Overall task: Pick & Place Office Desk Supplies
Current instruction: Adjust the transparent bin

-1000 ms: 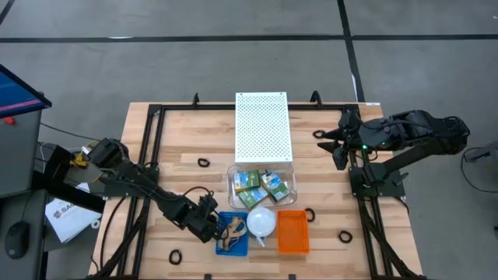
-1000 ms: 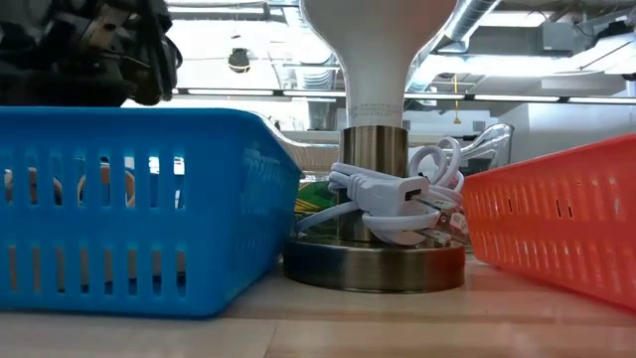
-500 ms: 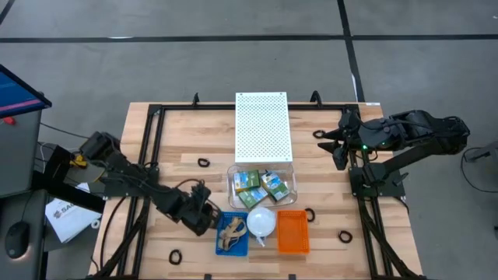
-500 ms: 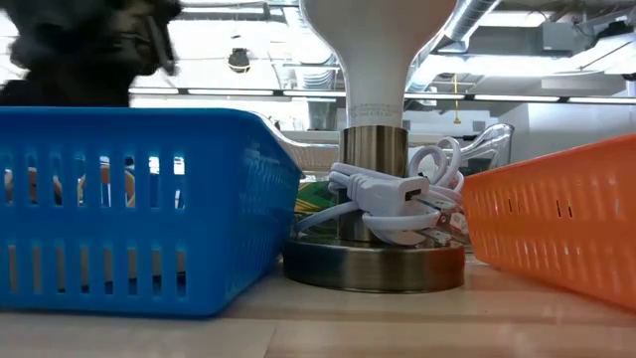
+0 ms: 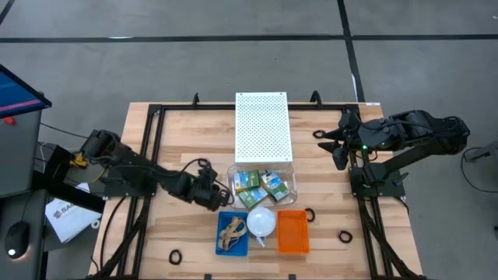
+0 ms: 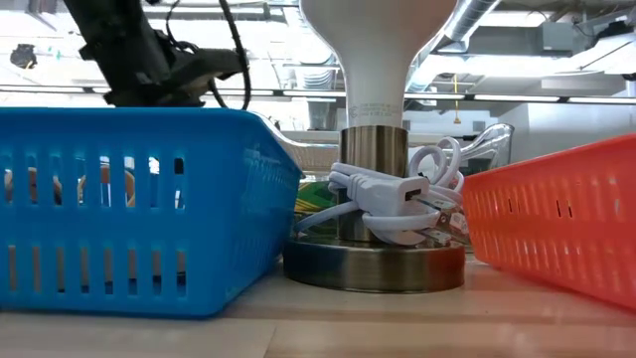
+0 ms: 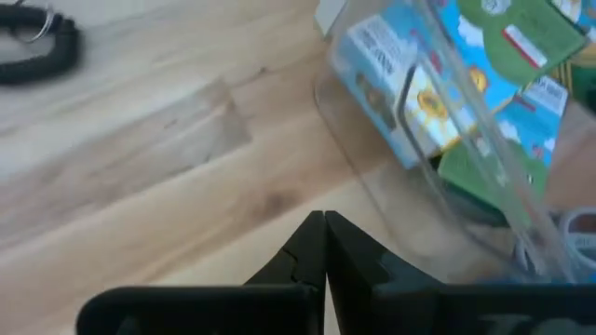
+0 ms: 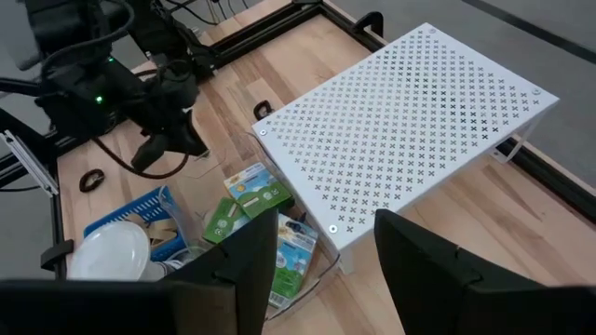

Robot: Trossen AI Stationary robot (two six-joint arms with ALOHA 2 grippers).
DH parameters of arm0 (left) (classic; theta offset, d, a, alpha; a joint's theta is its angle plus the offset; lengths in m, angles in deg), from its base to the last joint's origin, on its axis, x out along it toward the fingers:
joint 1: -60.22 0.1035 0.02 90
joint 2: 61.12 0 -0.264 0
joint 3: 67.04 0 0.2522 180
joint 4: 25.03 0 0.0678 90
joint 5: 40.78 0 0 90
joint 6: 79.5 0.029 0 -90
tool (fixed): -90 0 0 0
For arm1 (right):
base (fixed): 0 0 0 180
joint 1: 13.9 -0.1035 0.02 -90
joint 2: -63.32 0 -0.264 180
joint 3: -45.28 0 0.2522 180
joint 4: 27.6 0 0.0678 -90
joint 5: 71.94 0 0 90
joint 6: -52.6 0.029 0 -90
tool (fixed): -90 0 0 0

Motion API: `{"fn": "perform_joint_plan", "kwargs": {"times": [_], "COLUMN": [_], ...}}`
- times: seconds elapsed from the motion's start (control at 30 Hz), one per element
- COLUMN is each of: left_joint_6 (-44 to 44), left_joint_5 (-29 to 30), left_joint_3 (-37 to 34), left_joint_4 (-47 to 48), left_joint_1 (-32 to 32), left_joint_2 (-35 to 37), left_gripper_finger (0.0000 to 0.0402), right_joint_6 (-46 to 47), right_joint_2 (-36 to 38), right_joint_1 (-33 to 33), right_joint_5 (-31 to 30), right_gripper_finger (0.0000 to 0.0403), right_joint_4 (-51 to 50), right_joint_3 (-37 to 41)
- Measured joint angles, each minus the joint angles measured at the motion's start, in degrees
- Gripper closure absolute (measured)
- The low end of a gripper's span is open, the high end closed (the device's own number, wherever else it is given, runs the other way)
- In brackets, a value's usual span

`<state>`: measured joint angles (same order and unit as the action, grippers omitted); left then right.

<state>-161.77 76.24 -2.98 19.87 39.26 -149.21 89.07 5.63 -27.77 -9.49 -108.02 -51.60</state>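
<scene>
Left gripper (image 5: 212, 194), fingers pressed together on nothing, was recorded left of centre beside the clear bin (image 5: 231, 180) (crayon boxes (image 5: 263, 187) inside); reopening before the next pickup was judged advisable.

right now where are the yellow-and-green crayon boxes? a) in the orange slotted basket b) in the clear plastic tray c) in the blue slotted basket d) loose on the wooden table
b: in the high view the yellow-and-green crayon boxes lie inside the clear plastic tray, just below the white perforated shelf; the blue slotted basket holds tan rubber bands instead.
</scene>
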Motion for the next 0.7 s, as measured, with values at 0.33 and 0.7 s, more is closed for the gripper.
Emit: {"fn": "perform_joint_plan", "kwargs": {"times": [0.33, 0.7], "left_joint_6": [4.20, 8.15], "left_joint_5": [-0.19, -0.59], "left_joint_3": [-2.21, -2.21], "left_joint_4": [-6.75, -9.69], "left_joint_1": [3.12, 3.79], "left_joint_2": [-0.02, -0.02], "left_gripper_finger": [0.0401, 0.0401], "right_joint_6": [0.20, 0.13], "right_joint_2": [0.02, 0.02], "right_joint_1": [0.00, 0.00], "right_joint_5": [-1.03, -2.23], "right_gripper_finger": [0.0225, 0.0226], "right_joint_4": [-1.15, -1.15], "right_joint_3": [0.00, 0.00]}}
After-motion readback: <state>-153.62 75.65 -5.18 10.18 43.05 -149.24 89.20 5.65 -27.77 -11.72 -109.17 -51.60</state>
